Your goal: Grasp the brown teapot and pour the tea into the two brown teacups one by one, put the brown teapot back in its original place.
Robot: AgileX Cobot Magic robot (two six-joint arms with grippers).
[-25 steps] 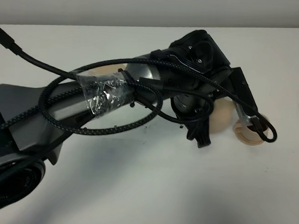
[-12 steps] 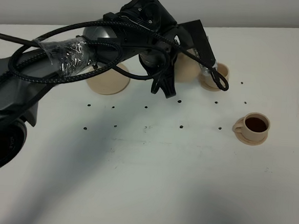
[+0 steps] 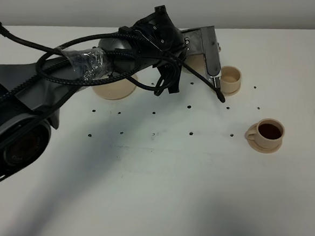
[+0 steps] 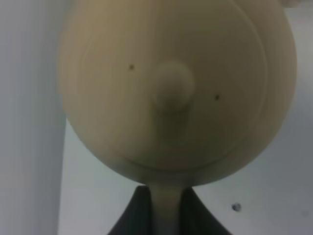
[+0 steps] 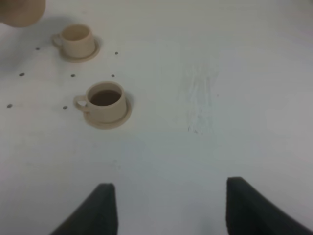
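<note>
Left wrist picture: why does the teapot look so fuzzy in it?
Left wrist view: the brown teapot is very close to the camera, so it fills the frame out of focus; exterior high view: the filled teacup looks sharp; right wrist view: the right gripper has dark, blurred fingers too.

light: bright, even | shadows: soft, under arm (image 3: 68, 74) on tabletop (image 3: 168, 194) | focus: teapot (image 4: 171, 88) close-up blurred, wrist views soft
</note>
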